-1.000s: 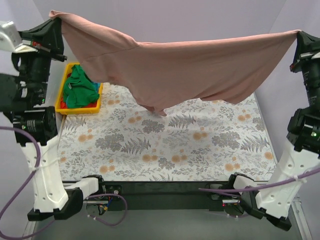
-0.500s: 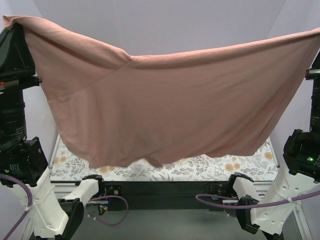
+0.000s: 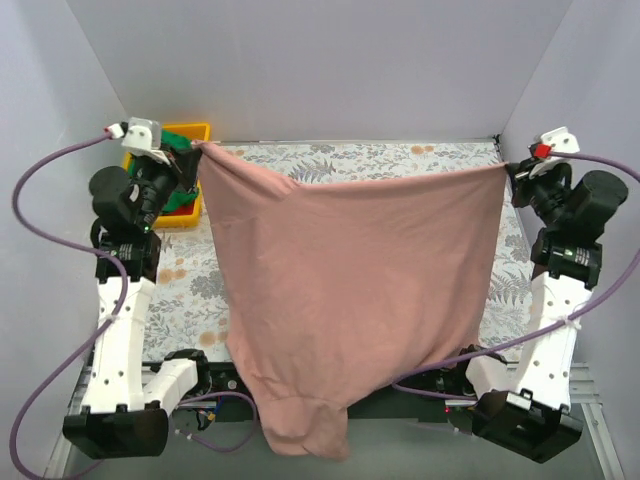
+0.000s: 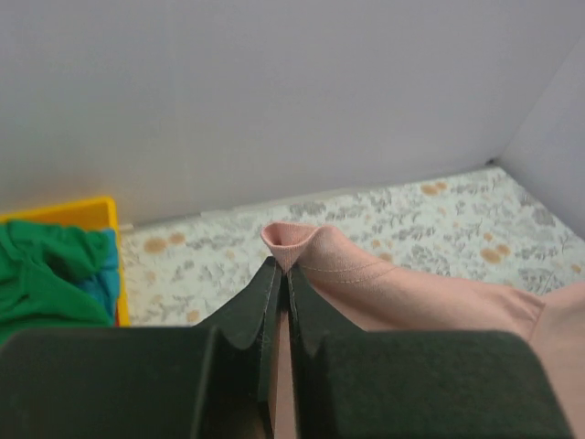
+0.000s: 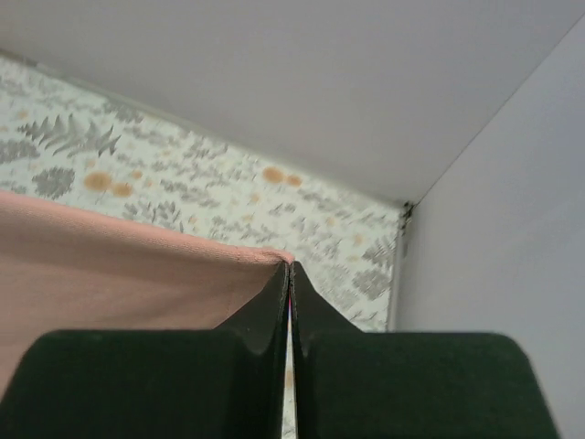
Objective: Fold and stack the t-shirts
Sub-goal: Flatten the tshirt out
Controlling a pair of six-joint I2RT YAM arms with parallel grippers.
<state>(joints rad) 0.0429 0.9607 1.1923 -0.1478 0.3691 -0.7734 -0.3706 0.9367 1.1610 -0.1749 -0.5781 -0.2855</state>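
A large dusty-pink t-shirt (image 3: pixel 350 290) is stretched between both arms over the table, its lower part hanging past the near edge. My left gripper (image 3: pixel 197 147) is shut on its far left corner, and the pinched pink fabric (image 4: pixel 294 242) pokes out between the tips of that gripper (image 4: pixel 281 270). My right gripper (image 3: pixel 507 166) is shut on the far right corner; in the right wrist view the pink hem (image 5: pixel 183 247) runs into the tips of the gripper (image 5: pixel 291 268). A green t-shirt (image 4: pixel 46 274) lies in the yellow bin (image 3: pixel 190 132), with blue cloth beside it.
The floral table cover (image 3: pixel 330 155) shows behind and beside the pink shirt. The yellow bin (image 4: pixel 101 212) stands at the far left corner by the wall. White walls close in the back and both sides. Purple cables (image 3: pixel 40 190) loop off both arms.
Both arms have swung forward and down from held high near the camera. The pink shirt, which curtained the view, now spreads over the table with its top edge at the far side.
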